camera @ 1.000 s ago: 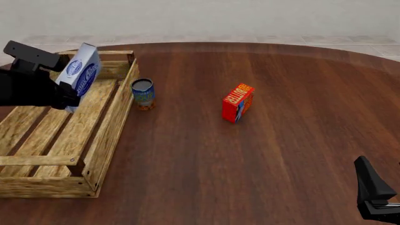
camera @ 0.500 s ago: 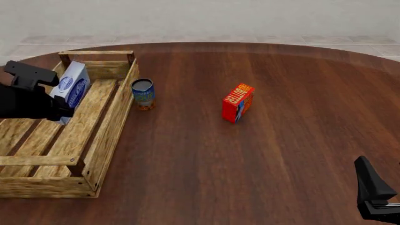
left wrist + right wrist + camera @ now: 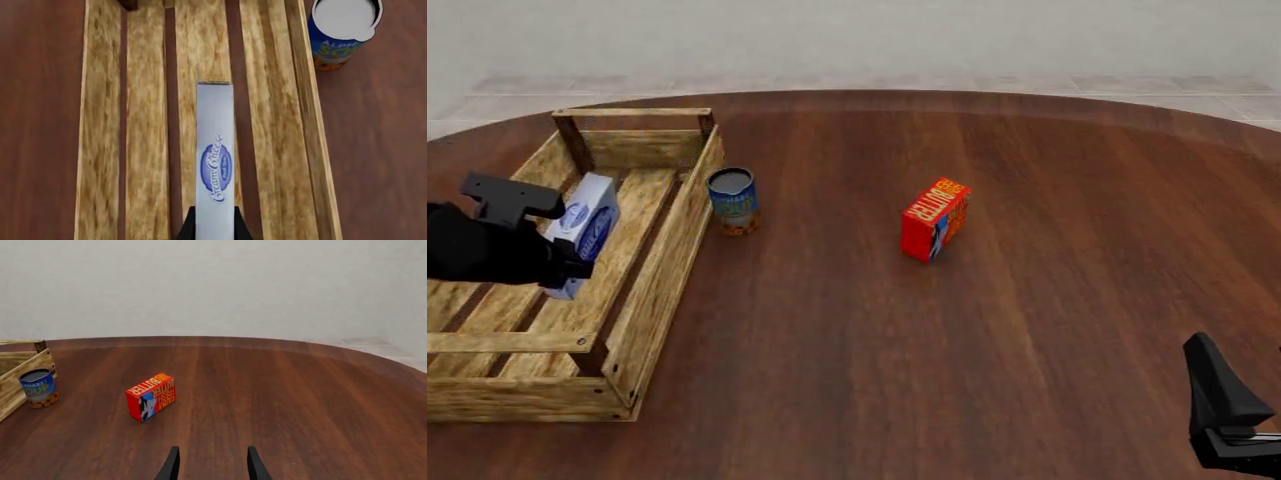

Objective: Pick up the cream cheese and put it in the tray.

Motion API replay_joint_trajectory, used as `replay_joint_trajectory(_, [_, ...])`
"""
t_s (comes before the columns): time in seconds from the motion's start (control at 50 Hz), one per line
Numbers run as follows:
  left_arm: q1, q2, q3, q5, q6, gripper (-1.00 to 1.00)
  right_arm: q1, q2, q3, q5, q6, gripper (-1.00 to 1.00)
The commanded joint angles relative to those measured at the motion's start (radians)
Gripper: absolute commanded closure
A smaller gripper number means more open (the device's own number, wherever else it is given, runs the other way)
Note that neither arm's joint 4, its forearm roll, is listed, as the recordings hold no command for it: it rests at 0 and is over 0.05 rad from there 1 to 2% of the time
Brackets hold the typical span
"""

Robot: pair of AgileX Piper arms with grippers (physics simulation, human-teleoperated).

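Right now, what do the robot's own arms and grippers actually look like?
Both are plain matte black, with no cables or markings visible. The left gripper is a blocky, boxy black shape; in its wrist view only two dark finger bases show. The right gripper ends in two slim, tapering black fingers, seen from the front as an angular black wedge.

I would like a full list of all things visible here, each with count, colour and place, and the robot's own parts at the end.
Cream cheese box: one, white-grey with blue ovals, held on edge over the tray's slats.
Tray: one, light wood, left side of table.
Can: one, blue label, upright just right of the tray.
Butter box: one, red-orange, standing near table centre.
Table: one, dark brown wood.
Left end effector: black, gripping the cream cheese box.
Right end effector: black, open, near right edge, holding nothing.
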Motion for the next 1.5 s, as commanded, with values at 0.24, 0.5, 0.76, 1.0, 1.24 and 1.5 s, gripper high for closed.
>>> replay_joint_trajectory(0.24, [0.032, 0.082, 0.021, -0.058, 0.025, 1.0, 0.0, 0.0, 0.0, 0.0, -0.003, -1.0])
replay_joint_trajectory(0.5, [0.033, 0.08, 0.012, -0.061, 0.026, 1.0, 0.0, -0.002, 0.0, 0.001, -0.004, -1.0])
replay_joint_trajectory(0.76, [0.043, 0.093, 0.007, -0.068, 0.05, -1.0, 0.0, -0.001, 0.0, 0.001, -0.004, -1.0])
replay_joint_trajectory(1.0, [0.033, 0.073, 0.017, -0.07, 0.055, -1.0, 0.001, -0.002, 0.0, 0.001, -0.004, -1.0])
replay_joint_trajectory(1.24, [0.015, 0.014, 0.02, -0.032, 0.033, -1.0, 0.001, -0.002, 0.0, 0.001, -0.005, -1.0])
replay_joint_trajectory(1.5, [-0.005, -0.071, 0.007, 0.01, 0.028, -1.0, 0.0, 0.0, 0.0, 0.0, -0.004, -1.0])
